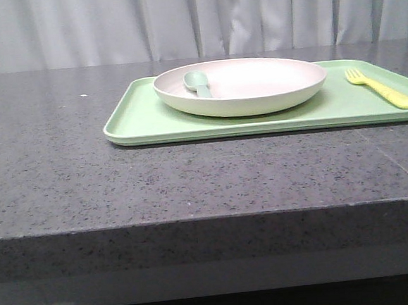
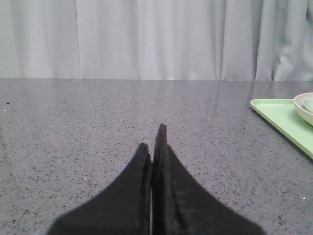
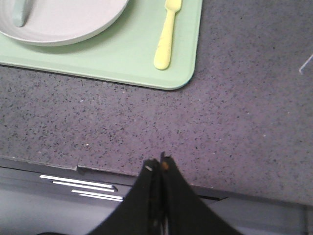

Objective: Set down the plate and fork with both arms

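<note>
The off-white plate (image 1: pixel 241 86) sits on the light-green tray (image 1: pixel 145 118) at the back right of the table, with a pale green spoon (image 1: pixel 197 82) lying in it. The yellow fork (image 1: pixel 381 89) lies on the tray to the right of the plate. The plate (image 3: pixel 63 22), tray (image 3: pixel 122 54) and fork (image 3: pixel 165 41) also show in the right wrist view. My right gripper (image 3: pixel 157 165) is shut and empty, over the table's front edge, apart from the tray. My left gripper (image 2: pixel 151 139) is shut and empty, low over bare table, with the tray (image 2: pixel 283 117) and plate rim (image 2: pixel 304 108) off to one side.
The dark speckled stone table (image 1: pixel 86 183) ends in a front edge (image 1: pixel 195 220). A grey curtain (image 1: pixel 109 26) hangs behind the table. Neither arm shows in the front view.
</note>
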Action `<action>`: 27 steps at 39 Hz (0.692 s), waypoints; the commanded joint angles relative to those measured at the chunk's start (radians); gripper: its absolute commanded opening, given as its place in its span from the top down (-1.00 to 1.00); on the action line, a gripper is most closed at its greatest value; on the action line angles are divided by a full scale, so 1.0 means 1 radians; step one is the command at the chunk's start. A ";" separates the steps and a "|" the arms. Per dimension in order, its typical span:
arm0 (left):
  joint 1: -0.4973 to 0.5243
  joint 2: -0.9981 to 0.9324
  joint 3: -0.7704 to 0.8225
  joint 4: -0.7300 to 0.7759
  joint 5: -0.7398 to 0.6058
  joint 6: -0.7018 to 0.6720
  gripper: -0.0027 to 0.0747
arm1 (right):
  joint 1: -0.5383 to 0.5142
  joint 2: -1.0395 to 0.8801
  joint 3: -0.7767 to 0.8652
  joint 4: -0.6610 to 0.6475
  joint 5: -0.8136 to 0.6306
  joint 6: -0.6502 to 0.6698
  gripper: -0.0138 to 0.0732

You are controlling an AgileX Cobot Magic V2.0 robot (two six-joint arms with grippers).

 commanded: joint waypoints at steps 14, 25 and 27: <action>-0.008 -0.021 0.003 0.000 -0.081 -0.011 0.98 | -0.029 -0.447 0.564 -0.022 -0.694 -0.015 0.84; -0.008 -0.021 0.003 0.000 -0.079 -0.011 0.98 | -0.100 -0.575 0.766 0.014 -0.932 -0.013 0.84; -0.008 -0.021 0.003 0.000 -0.079 -0.011 0.98 | -0.101 -0.583 0.781 0.015 -0.951 -0.013 0.84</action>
